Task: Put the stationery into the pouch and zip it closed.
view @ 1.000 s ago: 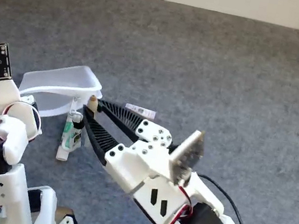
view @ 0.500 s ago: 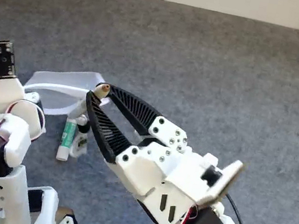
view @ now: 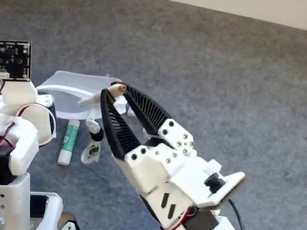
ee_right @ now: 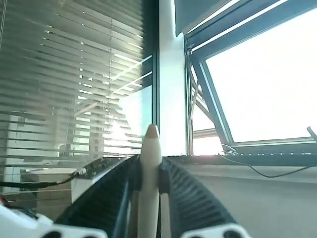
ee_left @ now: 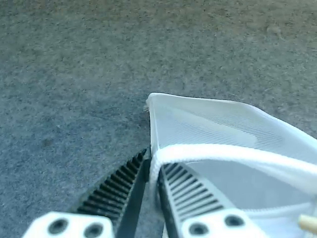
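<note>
- The gray carpet point(view: 236, 76) covers the whole table.
- A big window point(ee_right: 257, 79) with blinds point(ee_right: 74, 84) is in the room.
- The white net pouch point(view: 74, 93) is held open above the carpet. I cannot tell what is inside.
- The right gripper point(view: 112, 91) pinches a pencil point(ee_right: 148, 188). The pencil's tip points up, away from the pouch.
- The left gripper point(ee_left: 152, 163) pinches the pouch's rim.
- A green glue stick point(view: 69, 141) lies on the carpet just beside the pouch.
- A small white thing with a black top point(view: 93, 146) lies next to it.
</note>
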Tool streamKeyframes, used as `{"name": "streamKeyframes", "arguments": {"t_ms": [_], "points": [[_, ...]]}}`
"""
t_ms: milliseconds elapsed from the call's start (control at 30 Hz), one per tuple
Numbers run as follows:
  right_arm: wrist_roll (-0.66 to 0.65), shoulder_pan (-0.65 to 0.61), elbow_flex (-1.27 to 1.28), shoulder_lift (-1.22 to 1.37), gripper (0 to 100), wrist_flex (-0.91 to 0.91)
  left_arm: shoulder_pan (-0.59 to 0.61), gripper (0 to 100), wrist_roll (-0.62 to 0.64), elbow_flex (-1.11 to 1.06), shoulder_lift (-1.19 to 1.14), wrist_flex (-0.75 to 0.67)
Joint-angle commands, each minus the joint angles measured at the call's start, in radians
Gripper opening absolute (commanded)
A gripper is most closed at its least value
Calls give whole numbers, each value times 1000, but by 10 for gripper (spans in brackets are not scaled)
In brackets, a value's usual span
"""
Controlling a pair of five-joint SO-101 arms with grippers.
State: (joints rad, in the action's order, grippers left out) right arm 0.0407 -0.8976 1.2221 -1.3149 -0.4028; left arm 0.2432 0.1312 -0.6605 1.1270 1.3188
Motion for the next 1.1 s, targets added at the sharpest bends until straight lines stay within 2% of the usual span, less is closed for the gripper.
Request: {"name": "streamKeyframes", "arguments": {"t_ms": [0, 200, 433, 533, 900, 1000, 1067], "points": [[2, 10, 35, -13, 4, -91, -19, 7, 18, 65, -2, 3], [2, 13, 81, 30, 4, -150, -19, 7, 18, 65, -2, 15], [2, 64, 77, 302, 4, -400, -19, 7, 17, 65, -1, 15], [2, 61, 82, 410, 4, -453, -19, 7, 17, 65, -1, 15], [2, -5, 82, 553, 11, -441, -15, 7, 14, 64, -2, 17], [6, -10, 79, 545, 25, -348, -15, 7, 14, 64, -2, 17], [6, -25, 74, 538, 78, -278, -15, 7, 14, 62, -2, 17]]}}
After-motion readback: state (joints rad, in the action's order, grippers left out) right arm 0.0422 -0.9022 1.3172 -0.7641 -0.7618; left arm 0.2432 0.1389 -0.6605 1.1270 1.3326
